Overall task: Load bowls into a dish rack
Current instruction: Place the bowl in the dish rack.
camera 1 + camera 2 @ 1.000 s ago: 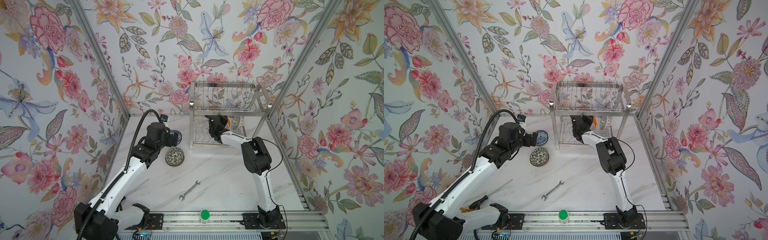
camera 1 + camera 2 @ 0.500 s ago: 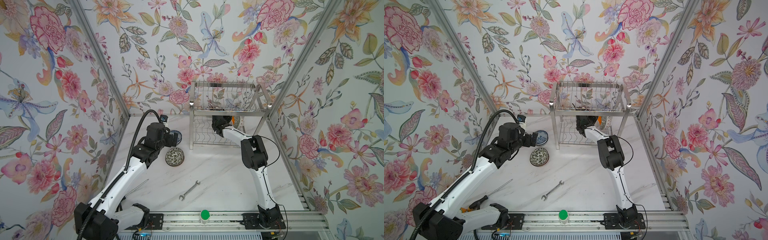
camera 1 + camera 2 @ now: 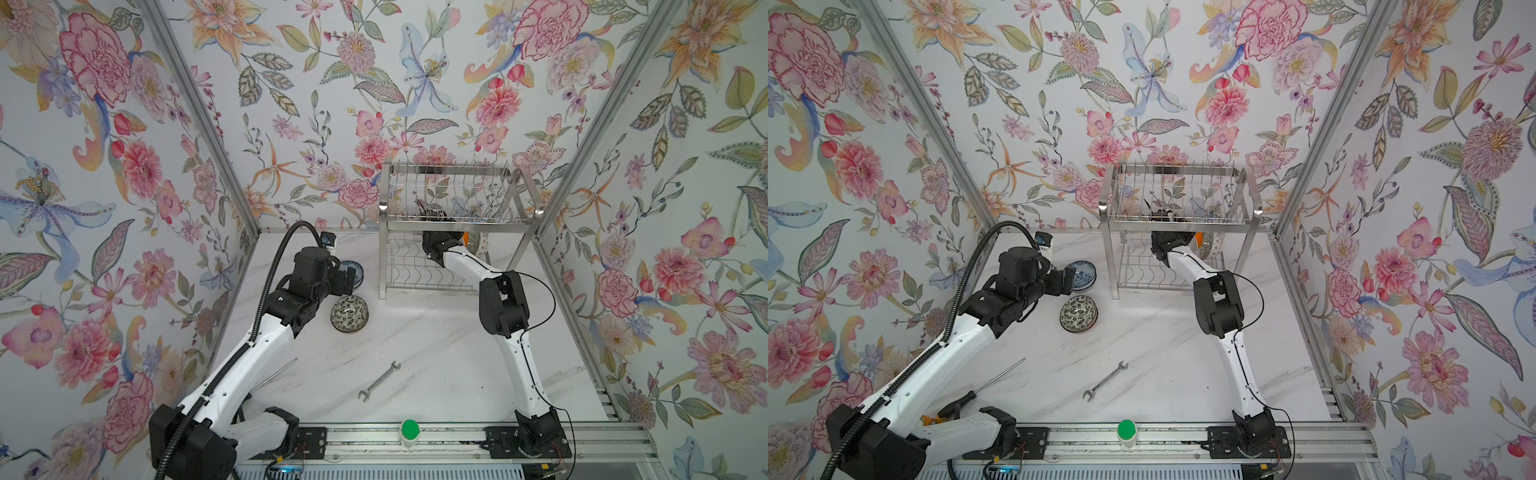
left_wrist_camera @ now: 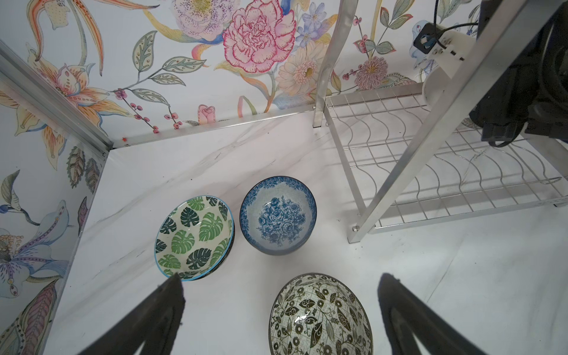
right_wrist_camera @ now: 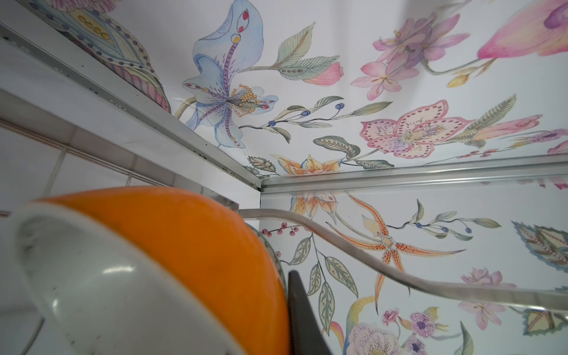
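On the lower tier of the dish rack [image 3: 409, 266], my right hand [image 3: 457, 243] has pushed its gripped orange bowl [image 3: 467, 239] rightward, nearly seated; left hand [image 4: 281, 278] wide.

The dish rack [image 3: 1179, 226] stands at the back of the table [image 3: 1163, 340]. The right gripper [image 3: 1187, 243] reaches in under the rack's upper tier with an orange bowl [image 3: 1199, 238] at its tip, just beside a patterned bowl [image 3: 1216, 245]. The left gripper [image 3: 1067, 279] hovers by a blue-and-white bowl [image 3: 1084, 272]. A black-and-white bowl [image 3: 1079, 314] sits nearer, and a wrench [image 3: 1104, 381] lies well apart.
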You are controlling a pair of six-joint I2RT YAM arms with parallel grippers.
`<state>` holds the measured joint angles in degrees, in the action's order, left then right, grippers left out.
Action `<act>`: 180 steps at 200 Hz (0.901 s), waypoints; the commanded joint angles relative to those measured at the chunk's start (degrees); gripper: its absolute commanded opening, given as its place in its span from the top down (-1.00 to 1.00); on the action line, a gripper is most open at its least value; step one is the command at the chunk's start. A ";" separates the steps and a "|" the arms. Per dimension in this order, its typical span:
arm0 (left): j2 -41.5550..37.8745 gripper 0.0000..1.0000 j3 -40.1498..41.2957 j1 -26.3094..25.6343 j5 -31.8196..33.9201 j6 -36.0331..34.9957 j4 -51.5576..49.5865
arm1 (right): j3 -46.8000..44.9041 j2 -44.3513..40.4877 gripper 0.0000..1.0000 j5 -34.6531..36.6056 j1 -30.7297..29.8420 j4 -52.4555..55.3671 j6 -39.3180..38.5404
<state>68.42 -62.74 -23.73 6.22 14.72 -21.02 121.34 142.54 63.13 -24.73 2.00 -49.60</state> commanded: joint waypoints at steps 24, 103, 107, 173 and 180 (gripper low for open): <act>-0.75 -0.99 0.78 0.69 -0.82 -0.48 -0.66 | 2.27 2.38 1.00 2.26 1.42 3.53 3.62; -0.33 -0.98 0.78 0.71 -1.04 -0.31 -0.54 | 5.64 4.28 0.99 0.64 1.38 9.89 8.85; -0.35 -0.98 0.78 0.70 -1.11 -0.31 -0.58 | 5.81 4.34 0.95 0.63 1.32 10.15 9.05; -0.35 -0.98 0.91 0.61 -1.12 -0.13 -0.78 | 6.89 4.93 0.52 -1.21 0.77 10.83 9.78; -0.39 -0.98 0.93 0.70 -1.12 -0.09 -0.66 | 6.92 4.86 0.52 -1.26 0.81 10.91 9.74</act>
<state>68.45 -62.48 -23.62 6.17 14.74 -20.99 126.45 145.64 62.59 -23.59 11.42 -41.50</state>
